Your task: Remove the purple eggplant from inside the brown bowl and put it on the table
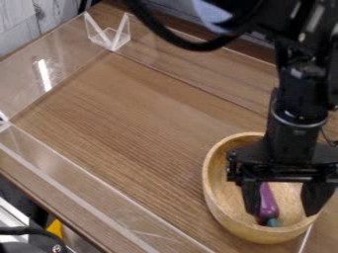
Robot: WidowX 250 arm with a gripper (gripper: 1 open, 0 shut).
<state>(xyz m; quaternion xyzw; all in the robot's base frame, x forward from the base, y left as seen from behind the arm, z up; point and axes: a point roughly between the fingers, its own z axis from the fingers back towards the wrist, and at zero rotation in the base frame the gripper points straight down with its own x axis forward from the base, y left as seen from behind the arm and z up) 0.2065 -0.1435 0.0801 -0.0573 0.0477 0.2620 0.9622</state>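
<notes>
The brown bowl (pixel 227 203) sits on the worktop (pixel 132 119) at about the five o'clock corner of the view, its thick pale rim partly hidden by the gripper. The purple eggplant (pixel 266 201) lies inside the bowl, running roughly from twelve to six o'clock, with its lower end toward the near rim; only a short purple stretch shows between the black parts above it. The tool (pixel 279 196) hangs over the bowl from a black arm that enters at the one o'clock side, pointing straight down, and its two dark fingers (pixel 246 194) are spread wide, one on each side of the eggplant, at nine and three o'clock of it. The fingertips reach down inside the bowl's rim, though whether they touch the eggplant or the bowl's floor cannot be told from this angle. Nothing is pinched between them. Clear acrylic walls (pixel 79 212) edge the worktop along the seven o'clock side and the far side, and a small clear folded stand (pixel 109 32) rests near the eleven o'clock corner, well apart from the bowl.
</notes>
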